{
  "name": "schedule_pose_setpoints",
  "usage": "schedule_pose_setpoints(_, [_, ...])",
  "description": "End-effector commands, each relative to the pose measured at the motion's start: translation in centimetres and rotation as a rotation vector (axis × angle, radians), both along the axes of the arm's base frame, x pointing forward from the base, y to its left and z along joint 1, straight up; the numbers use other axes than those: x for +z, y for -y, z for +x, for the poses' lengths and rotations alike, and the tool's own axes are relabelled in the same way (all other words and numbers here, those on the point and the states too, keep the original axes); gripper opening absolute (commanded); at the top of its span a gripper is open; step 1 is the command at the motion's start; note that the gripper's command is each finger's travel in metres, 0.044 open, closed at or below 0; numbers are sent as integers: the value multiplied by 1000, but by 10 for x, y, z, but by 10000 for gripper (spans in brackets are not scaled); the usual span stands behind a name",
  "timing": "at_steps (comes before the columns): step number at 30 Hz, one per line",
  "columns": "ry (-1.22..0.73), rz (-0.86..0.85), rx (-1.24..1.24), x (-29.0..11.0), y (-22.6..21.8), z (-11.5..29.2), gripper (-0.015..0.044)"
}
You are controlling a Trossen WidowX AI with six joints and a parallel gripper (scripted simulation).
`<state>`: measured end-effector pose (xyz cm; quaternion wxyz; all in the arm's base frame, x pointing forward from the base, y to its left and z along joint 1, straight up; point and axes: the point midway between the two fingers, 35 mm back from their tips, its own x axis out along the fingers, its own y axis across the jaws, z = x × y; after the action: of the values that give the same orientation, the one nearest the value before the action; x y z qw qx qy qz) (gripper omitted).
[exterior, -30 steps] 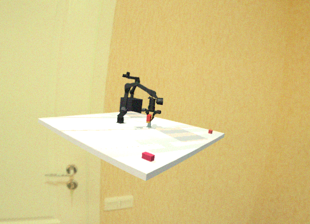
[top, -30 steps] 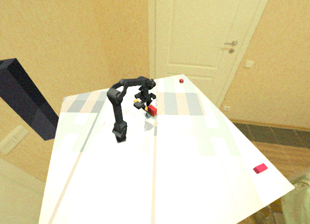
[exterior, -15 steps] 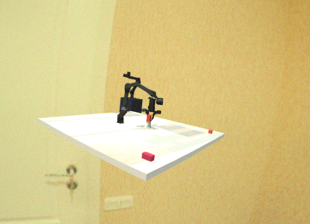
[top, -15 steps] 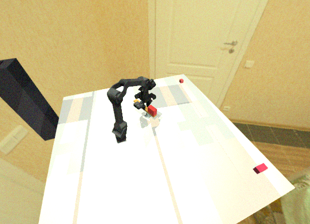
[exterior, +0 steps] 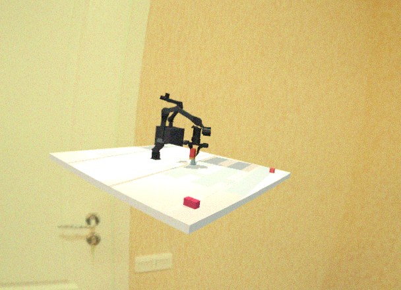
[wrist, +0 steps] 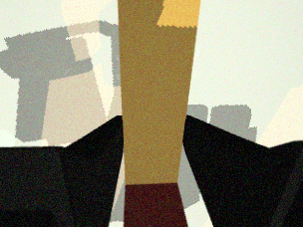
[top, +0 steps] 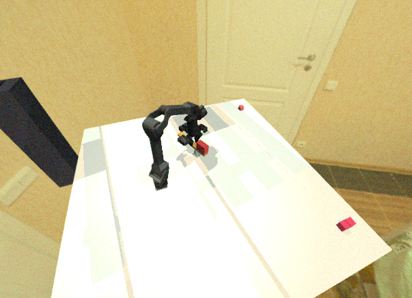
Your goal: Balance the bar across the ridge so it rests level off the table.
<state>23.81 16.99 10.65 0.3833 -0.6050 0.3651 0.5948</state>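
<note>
Top view. Arm (top: 156, 138) stands left of frame centre on the white table (top: 190, 246), elbow up, wrist bent down. Gripper (top: 194, 142) points at the table and is clamped on the bar (top: 200, 146): yellow body, red end block toward lower right. Bar is held off the surface just above the ridge (top: 197, 154), a small pale grey piece under it; contact between the two cannot be told. Shadows of arm and bar fall on the table around that spot. Other items: a small red cube (top: 240, 107) near the far table edge, upper centre; a red block (top: 345, 223) near the right corner, lower right. Both well apart from the gripper. Dark blue box (top: 27, 128) hangs at the left edge of the frame, off the table. Door (top: 268, 47) behind.

Exterior view. Arm (exterior: 171, 121) at frame centre, gripper (exterior: 194, 147) hanging straight down. Red end of the bar (exterior: 192, 153) faces the camera, directly over the ridge (exterior: 192, 161). Red block (exterior: 191, 202) near the front table edge, red cube (exterior: 272, 170) at the right corner. Nothing stands between the gripper and the ridge.

Wrist view. Bar (wrist: 154, 114) runs up the frame middle, red end at bottom centre. Dark fingers press it from both sides. Table with grey shadow patches behind.
</note>
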Motion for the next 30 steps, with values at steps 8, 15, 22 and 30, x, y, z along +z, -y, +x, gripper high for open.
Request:
schedule_pose_setpoints(8, [-1, 3, -1, -1, 0, 0, 0])
schedule_pose_setpoints(15, [-1, 3, -1, -2, 0, 0, 0])
schedule_pose_setpoints(22, [-1, 3, -1, -2, 0, 0, 0])
schedule_pose_setpoints(30, [-1, 3, -1, -3, 0, 0, 0])
